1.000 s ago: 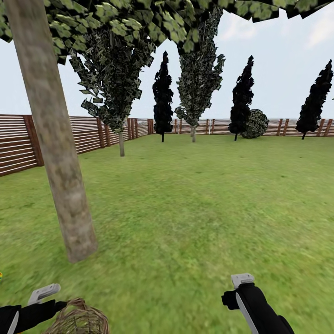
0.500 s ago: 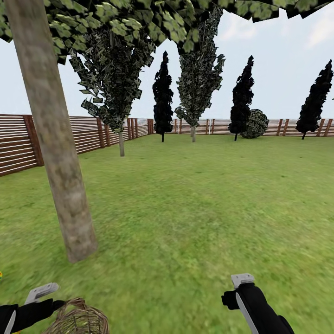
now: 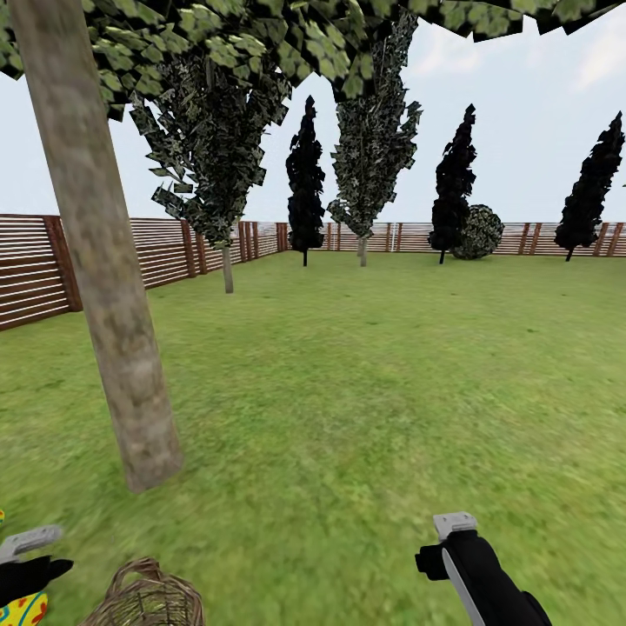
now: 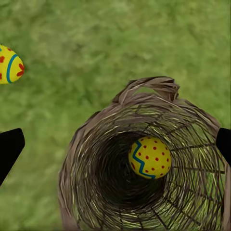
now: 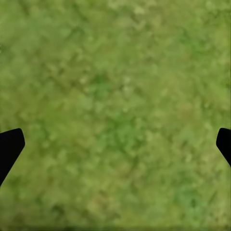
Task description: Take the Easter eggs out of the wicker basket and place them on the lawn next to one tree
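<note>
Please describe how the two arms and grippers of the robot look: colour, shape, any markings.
In the head view both arms are black, rounded and smooth. The right arm carries a pale grey strip along its length and ends in a light grey, blocky bracket. The left arm ends in a similar grey bracket. In the wrist views the fingers are plain black, tapered wedges. No cables or markings are visible.

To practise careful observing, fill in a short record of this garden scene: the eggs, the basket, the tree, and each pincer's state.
egg in basket: one, lying inside the wicker basket
egg on grass: one, apart from the basket
tree: pale trunk, beyond the basket
left pincer: open, above the basket, holding nothing
right pincer: open, over the lawn
task: unfinished, basket not empty
</note>
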Available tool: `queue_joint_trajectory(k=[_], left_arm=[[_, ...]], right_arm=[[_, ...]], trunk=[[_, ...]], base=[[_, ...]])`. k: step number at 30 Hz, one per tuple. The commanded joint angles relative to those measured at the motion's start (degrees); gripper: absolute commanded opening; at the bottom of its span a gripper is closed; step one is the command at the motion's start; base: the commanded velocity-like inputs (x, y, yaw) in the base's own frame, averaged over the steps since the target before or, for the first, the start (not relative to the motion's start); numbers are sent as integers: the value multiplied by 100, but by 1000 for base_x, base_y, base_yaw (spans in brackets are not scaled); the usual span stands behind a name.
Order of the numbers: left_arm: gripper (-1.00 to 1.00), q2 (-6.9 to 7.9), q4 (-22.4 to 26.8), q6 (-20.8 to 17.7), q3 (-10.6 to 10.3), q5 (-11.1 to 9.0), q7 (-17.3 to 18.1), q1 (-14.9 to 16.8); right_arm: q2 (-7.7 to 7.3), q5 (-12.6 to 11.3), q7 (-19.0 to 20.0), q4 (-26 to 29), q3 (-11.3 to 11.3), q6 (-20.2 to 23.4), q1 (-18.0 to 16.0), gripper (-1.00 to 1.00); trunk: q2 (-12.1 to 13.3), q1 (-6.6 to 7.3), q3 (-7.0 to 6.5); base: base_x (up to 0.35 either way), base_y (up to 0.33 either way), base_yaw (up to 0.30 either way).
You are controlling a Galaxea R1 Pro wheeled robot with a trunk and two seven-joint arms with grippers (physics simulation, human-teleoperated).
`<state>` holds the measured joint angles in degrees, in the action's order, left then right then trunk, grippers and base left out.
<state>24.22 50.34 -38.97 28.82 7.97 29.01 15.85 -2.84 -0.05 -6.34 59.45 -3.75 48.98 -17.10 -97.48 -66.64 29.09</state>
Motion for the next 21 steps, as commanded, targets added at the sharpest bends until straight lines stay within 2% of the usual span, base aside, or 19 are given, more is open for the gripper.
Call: queue_joint_trajectory(k=[1,6,10,18,21], left_arm=[[100,61,-2,-21,13,62,59,6],[100,49,-7,-23,-20,64,46,6],[100,39,-7,-23,-25,64,43,6],[100,22,-7,-29,-32,64,43,8],[100,-64,-7,-25,-34,69,34,6]], right_arm=[[-6,-5,-27,5,-21,31,-4,100],[-14,-12,-25,12,-19,33,-4,100],[-15,-12,-25,14,-19,33,-4,100],[-14,-11,-25,7,-21,33,-4,100],[-8,-8,-25,6,-21,33,-4,100]], trunk=[[-4,0,7],[-4,0,7],[-164,-88,78],[-164,-88,78],[-164,-88,78]], base=[[0,0,0],[0,0,0],[0,0,0],[0,0,0],[0,0,0]])
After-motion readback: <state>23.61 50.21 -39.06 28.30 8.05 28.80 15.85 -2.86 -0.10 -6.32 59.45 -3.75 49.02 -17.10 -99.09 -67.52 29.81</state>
